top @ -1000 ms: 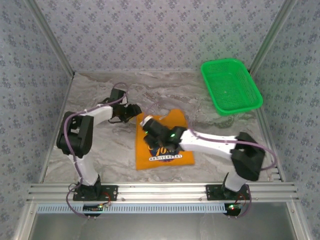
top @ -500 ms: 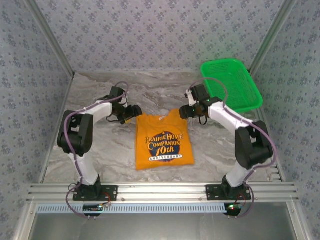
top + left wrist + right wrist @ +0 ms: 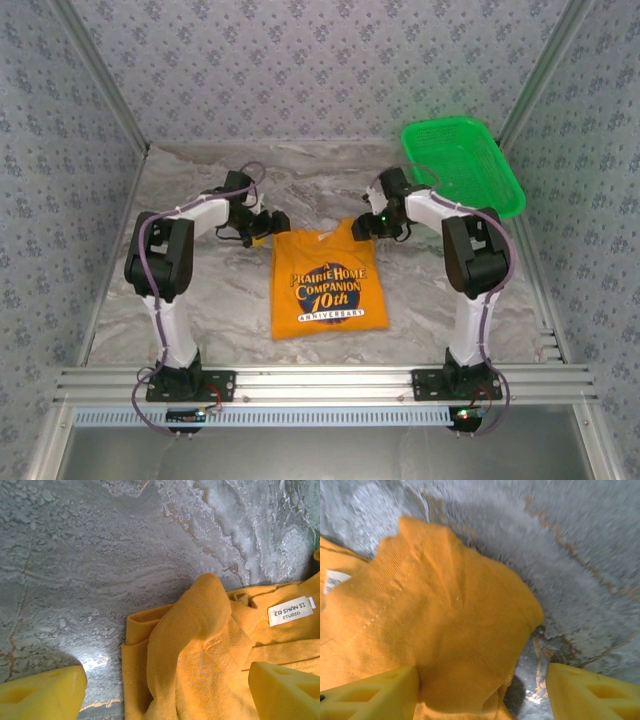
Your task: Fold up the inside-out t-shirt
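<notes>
Two robot arms reach in to the far corners of an orange t-shirt (image 3: 328,285) lying in a neat rectangle at the middle of the marble tabletop (image 3: 200,300), its blue-and-white anniversary print facing up. A second ago the right arm stretched across the shirt with its claw over the cloth. It has since swung clear, and the right claw (image 3: 364,226) now sits at the shirt's far right corner, mirroring the left claw (image 3: 270,224) at the far left corner.

Both claws stand open and grip nothing. In the left wrist view the yellow fingers (image 3: 42,695) are spread wide, with a bunched fold of orange cloth between them and the white neck tag (image 3: 291,611) lying off to the right. In the right wrist view the fingers (image 3: 592,690) likewise straddle a rumpled corner without pinching it.

The green basket (image 3: 465,170) sits well apart at the far right of the tabletop. With the print outward and the sides tucked in, the shirt looks turned and largely folded. The claws' approach suggests either a tidy-up at the collar or a last fold is next.
</notes>
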Robot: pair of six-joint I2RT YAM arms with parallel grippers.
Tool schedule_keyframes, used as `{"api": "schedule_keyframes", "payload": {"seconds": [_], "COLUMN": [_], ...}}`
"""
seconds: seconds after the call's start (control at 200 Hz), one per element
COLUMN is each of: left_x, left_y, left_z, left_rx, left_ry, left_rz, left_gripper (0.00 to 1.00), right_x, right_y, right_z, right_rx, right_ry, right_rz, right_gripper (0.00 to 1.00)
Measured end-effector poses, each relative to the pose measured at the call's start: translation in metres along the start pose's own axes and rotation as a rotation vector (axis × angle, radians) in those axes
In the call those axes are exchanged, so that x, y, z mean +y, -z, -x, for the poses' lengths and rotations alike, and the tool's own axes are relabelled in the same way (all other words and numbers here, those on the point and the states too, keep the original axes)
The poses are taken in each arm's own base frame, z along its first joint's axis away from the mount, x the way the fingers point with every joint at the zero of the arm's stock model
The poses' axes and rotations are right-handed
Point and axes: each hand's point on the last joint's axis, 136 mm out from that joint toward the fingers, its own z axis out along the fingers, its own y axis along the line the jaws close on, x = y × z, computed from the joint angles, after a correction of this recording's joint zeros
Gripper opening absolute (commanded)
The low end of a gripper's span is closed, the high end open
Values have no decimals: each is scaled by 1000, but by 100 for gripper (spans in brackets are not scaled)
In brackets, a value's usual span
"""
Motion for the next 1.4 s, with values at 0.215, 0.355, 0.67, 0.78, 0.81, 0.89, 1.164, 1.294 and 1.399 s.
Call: {"api": "schedule_keyframes", "payload": {"seconds": [0.215, 0.355, 0.67, 0.78, 0.81, 0.89, 1.164, 1.294, 1.399], "left_x": [1, 9, 3, -15, -21, -39, -44, -52, -87], "left_y": [-3, -6, -19, -29, -31, -36, -17, 19, 56], "left_z": [-1, -2, -5, -13, -15, -29, -17, 19, 52], "left_rx": [35, 58, 105, 141, 146, 186, 167, 57, -47], "left_ry": [-10, -3, -36, -89, -116, -160, -154, -179, -289], "left_rz": [27, 63, 17, -69, -88, -145, -255, -300, -350], "left_gripper": [70, 55, 13, 0, 0, 0, 0, 0, 0], "right_x": [2, 5, 25, 41, 45, 52, 47, 40, 38], "right_y": [2, -2, -9, -17, -18, -16, 17, 54, 82], "right_z": [-5, -6, -3, -10, -11, -10, 23, 57, 88], "right_rx": [0, 7, 31, 69, 75, 73, -108, -262, -368], "right_ry": [-91, -153, -224, -217, -216, -203, -88, -21, 50], "right_rz": [18, 67, 201, 263, 277, 312, 347, 346, 342], "right_gripper": [64, 47, 26, 5, 0, 0, 0, 0, 0]}}
